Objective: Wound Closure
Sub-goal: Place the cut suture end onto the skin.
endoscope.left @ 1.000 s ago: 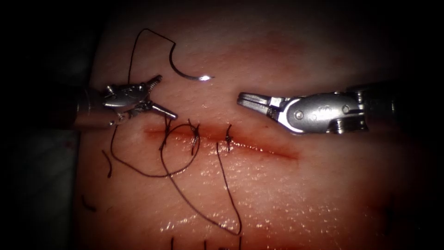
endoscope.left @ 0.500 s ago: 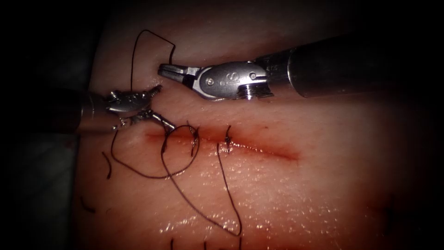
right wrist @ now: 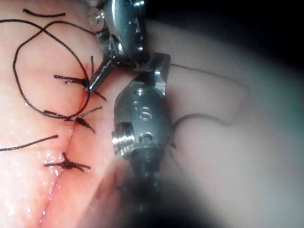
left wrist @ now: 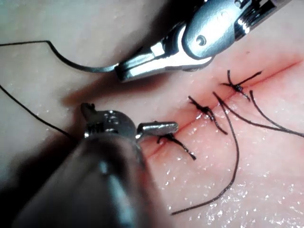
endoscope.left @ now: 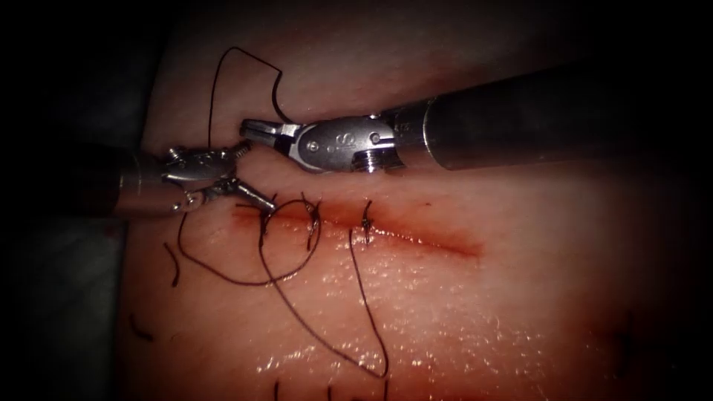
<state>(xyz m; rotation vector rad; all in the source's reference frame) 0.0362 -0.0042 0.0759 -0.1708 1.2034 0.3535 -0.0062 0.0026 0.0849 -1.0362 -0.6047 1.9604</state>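
Observation:
The tissue [endoscope.left: 460,312] has a horizontal cut [endoscope.left: 431,241] with three knotted stitches [endoscope.left: 313,215] along its left half. The curved needle [endoscope.left: 274,100] [left wrist: 80,67] lies on the tissue above the cut's left end, not driven in. Its tip half is hidden under my right tool [endoscope.left: 246,127] [left wrist: 118,72]. That tool's jaws look shut over the needle's curve, and I cannot tell if they grip it. My left tool [endoscope.left: 256,174] [left wrist: 123,118] stands open and holds nothing. Its lower jaw tip is close by the leftmost stitch. Thread [endoscope.left: 223,59] runs from the needle's tail up and behind the left tool.
A long loop of thread [endoscope.left: 223,276] lies below the cut, and another strand [endoscope.left: 368,312] trails toward the near edge. Short cut ends of thread [endoscope.left: 174,267] rest at the lower left. Red fluid lines the cut.
The right tool swept from above the cut's right half up and left, over the needle, then a little further left. The left tool barely shifted; its jaws stayed about as wide open.

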